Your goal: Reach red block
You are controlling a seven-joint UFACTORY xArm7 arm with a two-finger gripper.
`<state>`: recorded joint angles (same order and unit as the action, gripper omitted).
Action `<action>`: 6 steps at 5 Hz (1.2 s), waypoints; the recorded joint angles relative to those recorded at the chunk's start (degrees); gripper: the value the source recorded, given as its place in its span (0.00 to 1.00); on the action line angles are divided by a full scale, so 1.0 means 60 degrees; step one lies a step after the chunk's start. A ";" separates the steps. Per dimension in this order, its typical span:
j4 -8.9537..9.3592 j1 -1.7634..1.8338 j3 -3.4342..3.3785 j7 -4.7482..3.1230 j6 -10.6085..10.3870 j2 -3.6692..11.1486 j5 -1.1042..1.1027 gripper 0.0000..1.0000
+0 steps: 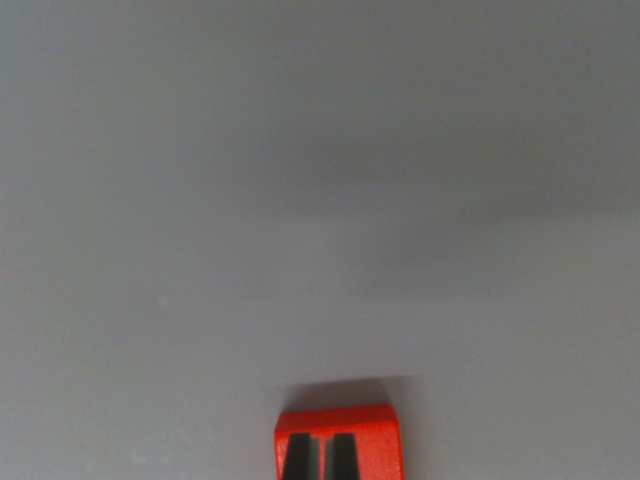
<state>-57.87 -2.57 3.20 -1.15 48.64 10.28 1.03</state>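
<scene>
Judging from the wrist view, the reach looks nearly done: the red block (338, 440) lies on the grey desk (300, 200) at the picture's bottom edge, two dark jaws slightly apart over it, contact unclear.

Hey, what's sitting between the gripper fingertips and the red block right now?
Nothing shows between them in the wrist view: the dark fingertips overlap the red block at the bottom edge, on the bare grey surface.
</scene>
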 joint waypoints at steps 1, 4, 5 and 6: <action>0.0284 0.0000 0.0006 0.0008 -0.0381 0.0096 -0.0009 0.00; 0.0548 0.0001 0.0011 0.0016 -0.0735 0.0185 -0.0017 0.00; 0.0788 0.0001 0.0015 0.0023 -0.1056 0.0265 -0.0024 0.00; 0.0788 0.0001 0.0015 0.0023 -0.1056 0.0265 -0.0024 0.00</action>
<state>-53.14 -2.56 3.29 -1.02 42.31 11.87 0.88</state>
